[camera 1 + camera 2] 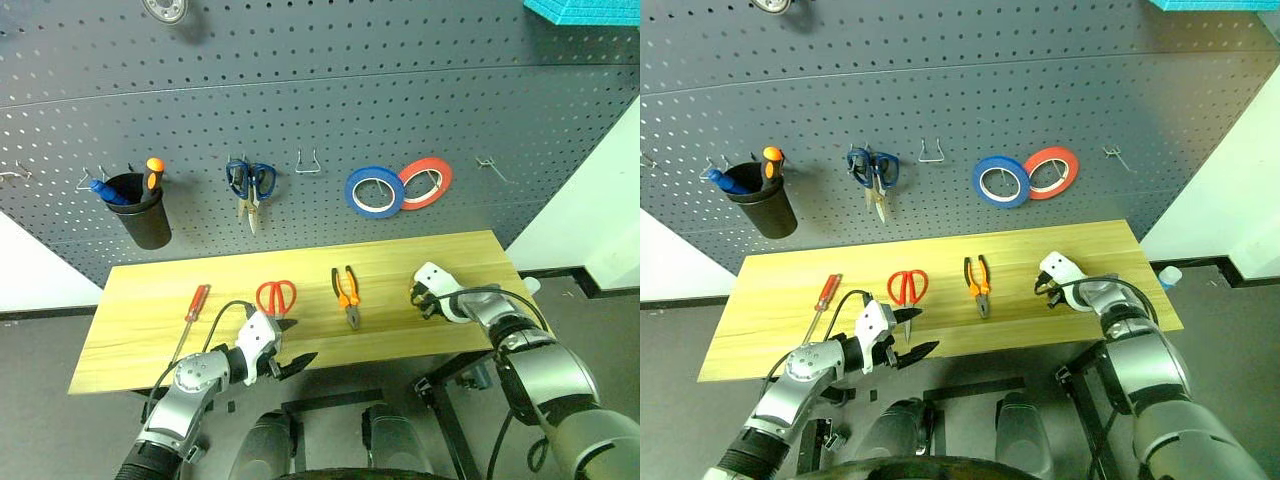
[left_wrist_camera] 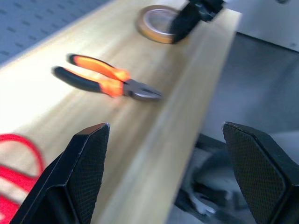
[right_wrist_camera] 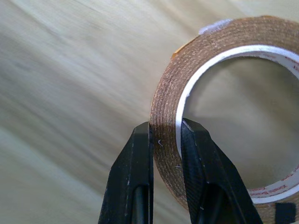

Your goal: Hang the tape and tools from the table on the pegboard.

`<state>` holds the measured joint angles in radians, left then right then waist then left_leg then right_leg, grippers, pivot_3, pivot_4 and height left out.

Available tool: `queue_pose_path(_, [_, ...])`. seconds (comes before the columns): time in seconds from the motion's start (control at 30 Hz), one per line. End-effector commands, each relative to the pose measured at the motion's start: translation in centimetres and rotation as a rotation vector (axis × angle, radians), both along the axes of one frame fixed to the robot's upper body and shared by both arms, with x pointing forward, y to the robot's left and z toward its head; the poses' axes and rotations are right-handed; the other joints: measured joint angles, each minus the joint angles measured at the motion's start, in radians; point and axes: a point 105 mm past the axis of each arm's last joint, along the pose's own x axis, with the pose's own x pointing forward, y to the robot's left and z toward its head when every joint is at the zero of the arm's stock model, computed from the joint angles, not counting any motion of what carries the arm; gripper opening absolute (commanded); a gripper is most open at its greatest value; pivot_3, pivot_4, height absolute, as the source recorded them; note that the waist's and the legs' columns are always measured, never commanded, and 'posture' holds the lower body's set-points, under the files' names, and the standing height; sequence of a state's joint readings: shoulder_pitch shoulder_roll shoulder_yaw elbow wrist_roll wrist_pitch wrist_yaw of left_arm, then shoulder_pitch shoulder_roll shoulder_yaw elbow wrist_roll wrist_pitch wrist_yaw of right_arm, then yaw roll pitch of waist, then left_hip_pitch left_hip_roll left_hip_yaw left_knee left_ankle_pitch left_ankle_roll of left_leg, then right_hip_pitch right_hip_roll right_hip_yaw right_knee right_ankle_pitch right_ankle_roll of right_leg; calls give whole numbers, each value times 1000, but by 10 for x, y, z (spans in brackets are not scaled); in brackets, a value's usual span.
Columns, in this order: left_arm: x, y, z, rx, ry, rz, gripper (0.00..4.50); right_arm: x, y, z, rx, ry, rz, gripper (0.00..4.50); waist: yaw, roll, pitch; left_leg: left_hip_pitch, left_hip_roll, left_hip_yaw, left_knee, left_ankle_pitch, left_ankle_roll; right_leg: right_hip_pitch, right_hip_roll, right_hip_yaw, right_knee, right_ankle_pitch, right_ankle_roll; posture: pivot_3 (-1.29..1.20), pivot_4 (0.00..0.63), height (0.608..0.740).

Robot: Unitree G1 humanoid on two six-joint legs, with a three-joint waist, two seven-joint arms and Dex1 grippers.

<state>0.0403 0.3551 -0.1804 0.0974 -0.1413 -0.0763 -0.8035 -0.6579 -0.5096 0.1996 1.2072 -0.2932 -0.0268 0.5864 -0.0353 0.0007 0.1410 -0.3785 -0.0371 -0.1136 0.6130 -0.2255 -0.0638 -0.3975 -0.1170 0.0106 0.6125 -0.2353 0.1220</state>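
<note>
1. Slippage is the main risk: the tape (image 3: 219, 116) is pinched through its wall by the fingers (image 3: 135, 186) of the right gripper (image 3: 164, 133), one inside the hole and one outside, so only a narrow band is gripped and the ring could swing or drop when lifted.
2. Collision is also possible: the pegboard (image 1: 330, 110) already carries a blue roll (image 1: 374, 191) and a red-orange roll (image 1: 426, 181), and a swinging ring could knock them or miss a free hook (image 1: 308, 161).
3. The tape is seen as a thin brown, opaque ring with a white inner core, lying near the right end of the surface (image 1: 150, 300).
4. The left gripper (image 1: 283, 358) is held with fingers spread at the near edge, beside the red-handled scissors (image 1: 277, 297); the pliers (image 1: 346, 291) and screwdriver (image 1: 196, 302) lie untouched.
</note>
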Motion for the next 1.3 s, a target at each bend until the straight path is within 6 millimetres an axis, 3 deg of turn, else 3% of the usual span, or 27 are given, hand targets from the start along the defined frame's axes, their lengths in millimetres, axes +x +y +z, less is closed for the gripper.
queue_pose_path(0.03, [21, 1, 34, -81, -182, 72, 4034, 0, -18, 24, -141, -236, 85, 470, 7, 0, 0, -2, 0, 0, 0, 0, 0, -1, 0, 0, 0, 0, 0, -54, 108, 740])
queue_pose_path(0.17, [27, -13, 47, -141, -250, 46, 4034, -19, -31, 46, -367, -472, 204, 470, 13, 1, -1, -11, -1, 1, 0, 0, 0, -10, -1, 1, 0, 0, 1, -93, 103, 740])
queue_pose_path(0.33, [36, -32, 62, -241, -340, 6, 4034, -22, -42, 96, -628, -786, 255, 470, -13, 1, 0, -10, -1, 5, 4, 0, 0, -10, 0, 3, 0, 0, 1, -143, 89, 740])
queue_pose_path(0.47, [44, -39, 71, -291, -401, 7, 4034, -7, -43, 138, -712, -945, 272, 470, -24, 0, 0, -11, 0, 6, 12, 0, 0, -7, 0, 3, 0, 0, 1, -154, 73, 740])
queue_pose_path(0.63, [46, -41, 72, -299, -421, 0, 4034, 17, -47, 167, -728, -996, 269, 470, -36, 0, -1, -12, -1, 6, 16, -2, 4, -5, 0, 3, 0, 1, 2, -146, 68, 740])
queue_pose_path(0.83, [43, -38, 68, -299, -411, 9, 4034, 47, -38, 177, -627, -947, 296, 470, -36, 0, -1, -12, -1, 5, 14, -3, 5, -5, 1, 4, 0, 6, -1, -119, 68, 740])
queue_pose_path(1.07, [41, -31, 66, -289, -412, 40, 4034, 62, -37, 165, -535, -805, 274, 470, -34, 0, -1, -11, -1, 4, 14, -2, 5, -4, 1, 5, 0, 6, -1, -89, 67, 740])
queue_pose_path(1.3, [39, -24, 63, -272, -409, 67, 4034, 65, -33, 169, -476, -797, 265, 2733, -35, 0, -1, -10, -2, 5, 15, -2, 5, -4, 1, 5, 1, 6, -1, -73, 71, 740])
